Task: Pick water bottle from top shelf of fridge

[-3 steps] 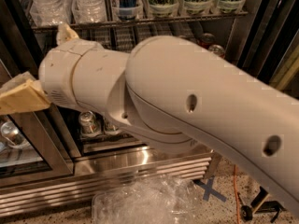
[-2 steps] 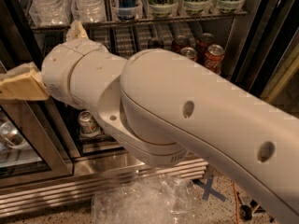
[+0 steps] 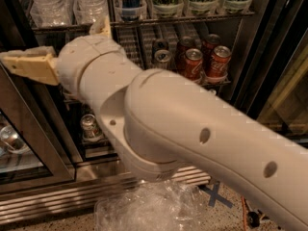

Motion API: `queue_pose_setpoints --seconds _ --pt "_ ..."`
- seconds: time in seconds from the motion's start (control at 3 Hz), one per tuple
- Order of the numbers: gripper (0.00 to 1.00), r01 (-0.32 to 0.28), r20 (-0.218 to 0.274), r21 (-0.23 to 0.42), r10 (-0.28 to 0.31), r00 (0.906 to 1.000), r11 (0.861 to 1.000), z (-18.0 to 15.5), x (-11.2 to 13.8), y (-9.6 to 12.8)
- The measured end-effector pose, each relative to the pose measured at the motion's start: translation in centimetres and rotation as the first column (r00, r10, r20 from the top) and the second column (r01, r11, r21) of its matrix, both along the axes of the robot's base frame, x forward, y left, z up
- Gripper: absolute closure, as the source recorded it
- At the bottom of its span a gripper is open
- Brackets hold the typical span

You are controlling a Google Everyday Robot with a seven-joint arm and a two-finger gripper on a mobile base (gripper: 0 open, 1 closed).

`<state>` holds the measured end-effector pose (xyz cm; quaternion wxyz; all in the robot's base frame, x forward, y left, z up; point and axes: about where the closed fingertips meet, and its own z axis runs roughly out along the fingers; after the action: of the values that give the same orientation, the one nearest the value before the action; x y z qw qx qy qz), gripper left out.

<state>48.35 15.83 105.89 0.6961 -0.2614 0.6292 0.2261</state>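
The gripper [image 3: 55, 44] is hovering just below the front edge of the top shelf [image 3: 192, 19], towards that shelf's left end. Its two tan fingers [image 3: 29, 66] are standing spread apart and grasping nothing: one is pointing out to the left under the shelf, and the tip of the other is poking up against the shelf edge.

The water bottle [image 3: 89, 1] is standing on the top shelf, directly above the gripper, with a second clear bottle [image 3: 48, 4] beside it. Only their ribbed lower bodies are showing.

Over the last second the gripper has been sliding along beneath the top shelf, with the upper fingertip staying close to the shelf's edge. The bulky arm [image 3: 202, 138] has been swinging lower as well, uncovering the red cans [image 3: 219, 61] on the rack under the top shelf.

For the task, this looks like the closing part of the approach. The fingers are now lining up under the bottle, but they are not yet at bottle height or around it, so more lifting and reaching into the fridge [image 3: 255, 47] seems needed before any grasp.
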Motion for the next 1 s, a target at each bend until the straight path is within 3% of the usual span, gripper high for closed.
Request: queue_pose_setpoints --seconds 0.33,0.67,1.0 --pt "0.0 -0.004 0.03 0.085 0.001 0.9996 0.996 -0.4 -0.2 3.6" --pt "0.0 0.053 0.089 0.074 -0.06 0.9942 0.996 0.8 0.3 3.1" --pt "0.0 0.025 0.064 0.077 -0.03 0.9975 0.997 0.5 -0.1 3.4"
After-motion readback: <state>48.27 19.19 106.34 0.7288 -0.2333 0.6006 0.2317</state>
